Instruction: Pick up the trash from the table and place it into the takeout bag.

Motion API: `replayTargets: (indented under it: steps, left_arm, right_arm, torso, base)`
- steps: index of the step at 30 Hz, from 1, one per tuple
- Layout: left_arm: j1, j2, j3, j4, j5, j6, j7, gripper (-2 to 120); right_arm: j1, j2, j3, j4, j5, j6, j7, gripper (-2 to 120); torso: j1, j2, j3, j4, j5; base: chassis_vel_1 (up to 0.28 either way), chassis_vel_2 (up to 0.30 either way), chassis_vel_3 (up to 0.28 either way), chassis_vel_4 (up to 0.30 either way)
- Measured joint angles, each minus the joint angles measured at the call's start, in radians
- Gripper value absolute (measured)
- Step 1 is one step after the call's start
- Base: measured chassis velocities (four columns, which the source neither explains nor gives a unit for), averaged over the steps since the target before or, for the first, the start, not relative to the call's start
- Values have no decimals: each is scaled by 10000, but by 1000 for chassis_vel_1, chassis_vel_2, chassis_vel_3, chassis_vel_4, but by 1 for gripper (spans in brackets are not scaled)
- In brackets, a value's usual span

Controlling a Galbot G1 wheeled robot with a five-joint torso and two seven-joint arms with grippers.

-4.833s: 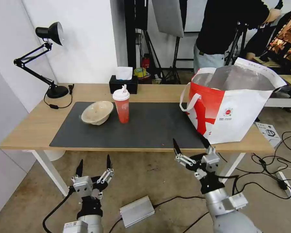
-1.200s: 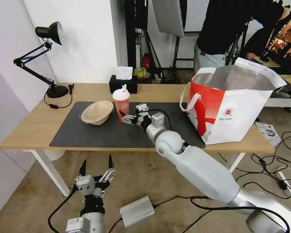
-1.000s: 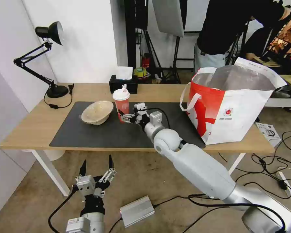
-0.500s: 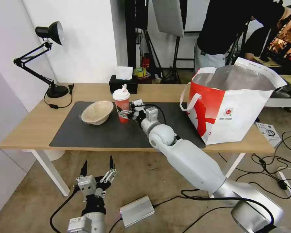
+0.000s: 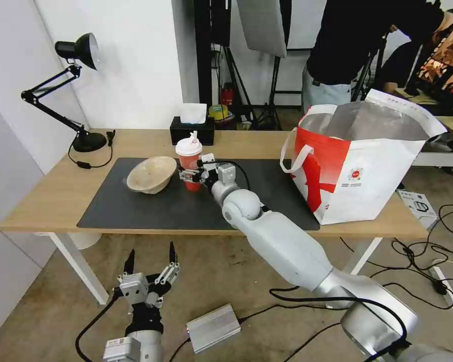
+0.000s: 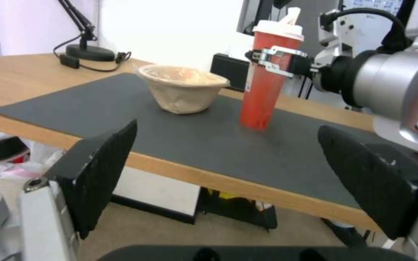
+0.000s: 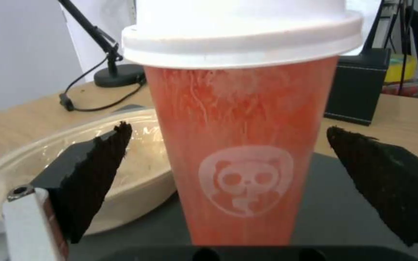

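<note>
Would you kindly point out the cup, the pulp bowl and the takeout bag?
cup (image 7: 240, 152), right wrist view, red side wall.
pulp bowl (image 5: 147, 177), head view, outer wall.
takeout bag (image 5: 382, 171), head view, white front panel.

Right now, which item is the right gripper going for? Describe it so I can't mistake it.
On the dark grey mat of the light-wood table, right of the beige pulp bowl, stands a red cup. The open right gripper straddles it. Its white lid and panda logo mark it out.
</note>
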Motion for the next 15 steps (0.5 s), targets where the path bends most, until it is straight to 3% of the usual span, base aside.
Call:
replayTargets:
  steps: [15]
  left_arm:
    - [13,75,-11,-40,-37,0,-4,100]
  right_arm:
    - [205,303,171,-814,-135,227,-268,100]
  torso:
    - [0,-2,0,-1,0]
  base:
    - [0,0,0,0]
